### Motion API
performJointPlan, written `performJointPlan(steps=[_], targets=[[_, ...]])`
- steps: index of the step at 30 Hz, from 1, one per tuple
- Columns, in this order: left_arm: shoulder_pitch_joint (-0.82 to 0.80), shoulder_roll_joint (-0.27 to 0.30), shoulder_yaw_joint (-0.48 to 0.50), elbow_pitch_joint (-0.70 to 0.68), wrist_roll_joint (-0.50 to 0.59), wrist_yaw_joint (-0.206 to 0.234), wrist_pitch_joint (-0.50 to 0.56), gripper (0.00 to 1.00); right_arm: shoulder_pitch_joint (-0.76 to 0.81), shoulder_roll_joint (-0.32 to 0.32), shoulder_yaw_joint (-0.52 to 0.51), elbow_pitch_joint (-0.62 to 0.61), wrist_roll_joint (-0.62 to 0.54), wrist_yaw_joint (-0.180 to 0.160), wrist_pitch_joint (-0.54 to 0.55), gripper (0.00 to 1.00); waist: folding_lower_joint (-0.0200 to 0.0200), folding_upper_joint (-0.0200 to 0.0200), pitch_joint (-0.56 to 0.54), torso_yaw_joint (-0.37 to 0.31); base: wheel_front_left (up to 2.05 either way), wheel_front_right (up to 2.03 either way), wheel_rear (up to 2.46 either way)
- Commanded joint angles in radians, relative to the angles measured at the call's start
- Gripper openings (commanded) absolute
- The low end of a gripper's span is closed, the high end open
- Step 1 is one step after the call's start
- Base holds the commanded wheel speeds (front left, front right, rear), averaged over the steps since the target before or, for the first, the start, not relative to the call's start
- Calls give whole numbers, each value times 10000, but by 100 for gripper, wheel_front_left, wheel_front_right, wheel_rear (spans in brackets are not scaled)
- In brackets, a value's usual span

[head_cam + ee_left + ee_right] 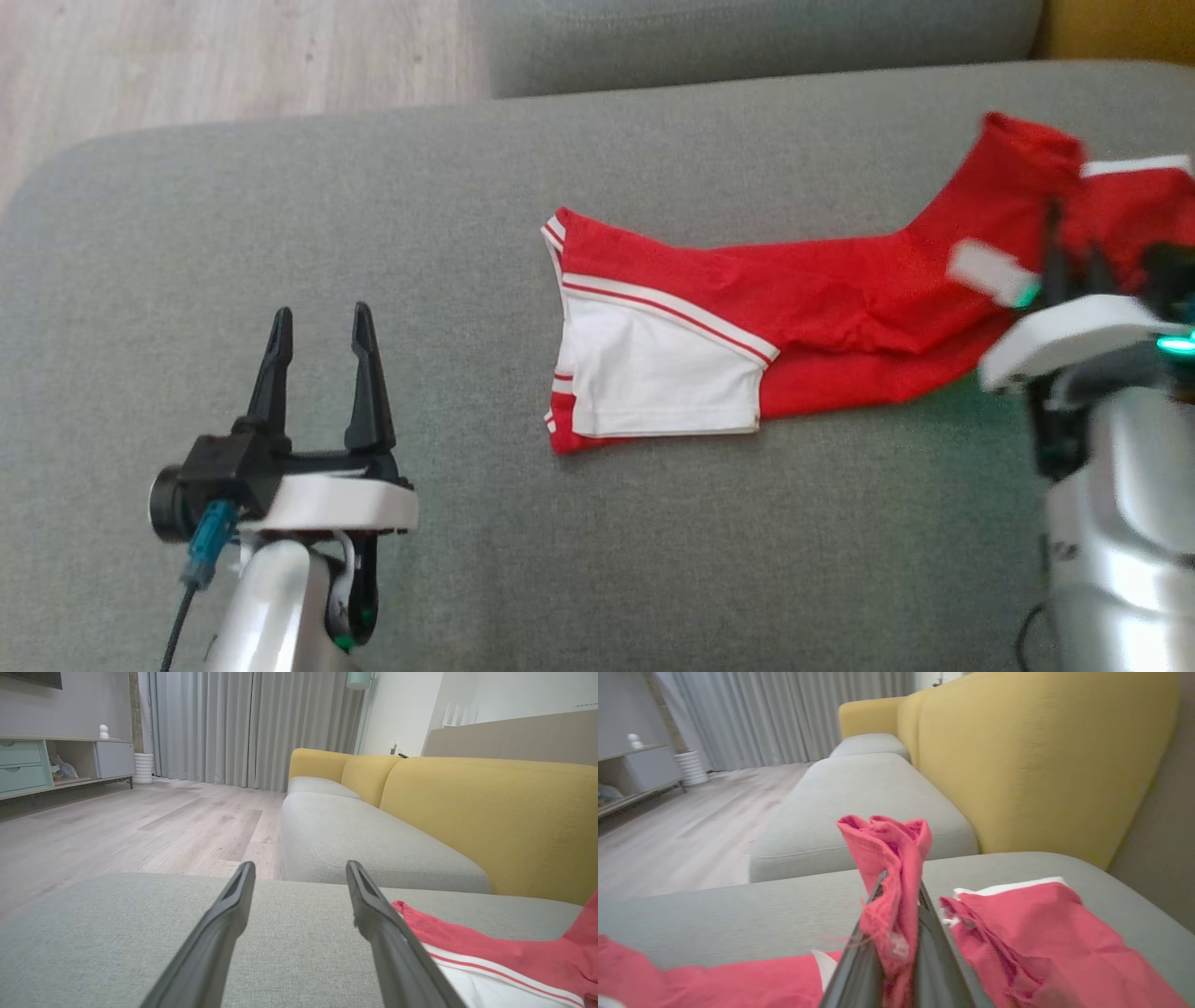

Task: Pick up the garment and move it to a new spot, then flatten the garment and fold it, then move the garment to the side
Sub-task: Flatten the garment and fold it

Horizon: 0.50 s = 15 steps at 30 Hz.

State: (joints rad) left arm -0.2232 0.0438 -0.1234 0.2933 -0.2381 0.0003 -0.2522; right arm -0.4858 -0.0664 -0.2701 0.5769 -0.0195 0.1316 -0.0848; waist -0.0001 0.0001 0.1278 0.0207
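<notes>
Pressed together on a bunched fold of cloth, the jaws of my right gripper (901,883) pinch the fabric, and a red wad of it pokes up toward 12 o'clock above my fingertips in my right wrist view. That fold belongs to the red cloth garment with a white panel and striped trim (803,317), which lies stretched across the grey woven sofa seat cushion (280,187). In my head view the garment runs from the centre out to 3 o'clock. The white panel lies flat at the centre end, the red body trails away from it, and the lifted part stands up near 2 o'clock, where my blurred right wrist sits over it. In my right wrist view more red cloth with a white edge rests on the cushion at 4 o'clock of my fingers.

On my left gripper (321,313) the jaws are spread wide with nothing between them. It sits at 8 o'clock in my head view, over bare cushion, apart from the garment, whose white end lies toward its 3 o'clock. In my left wrist view the striped corner shows past one finger at 4 o'clock.

Beyond my cushion, toward 12 o'clock, I see a second grey seat cushion (373,849). A mustard-yellow upholstered backrest (1041,765) stands at 2 o'clock, a pale wood-plank floor (117,826) lies at 10 o'clock, and grey pleated curtains (243,723) hang behind it.
</notes>
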Motion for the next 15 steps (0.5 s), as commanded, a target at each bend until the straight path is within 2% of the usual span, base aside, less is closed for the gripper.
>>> performJointPlan(steps=[1, 6, 7, 11, 15], targets=[[-149, 65, 291, -239, -25, 42, -95, 100, -12, 141, 1079, -680, 380, -9, 180, 0, 1, -1, -218, 89, 0, 0, 0], [-113, 65, 188, -206, -39, 23, -95, 100, 344, 158, 3787, -1227, 2477, -9, 549, 0, 1, -1, -388, 307, 0, 0, 0], [-113, 65, 188, -206, -39, 23, -95, 100, 344, 158, 3787, -1227, 2477, -9, 549, 0, 1, -1, -388, 307, 0, 0, 0], [-133, 65, 65, -209, -38, 15, -95, 100, 345, 159, 5476, -1283, 3338, -9, 581, 0, 1, -1, -350, 544, 0, 0, 0], [-190, 65, -90, -166, -67, 22, -95, 100, 110, 160, 6612, -809, 3887, -9, 496, 0, 1, -1, -229, 871, 0, 0, 0]])
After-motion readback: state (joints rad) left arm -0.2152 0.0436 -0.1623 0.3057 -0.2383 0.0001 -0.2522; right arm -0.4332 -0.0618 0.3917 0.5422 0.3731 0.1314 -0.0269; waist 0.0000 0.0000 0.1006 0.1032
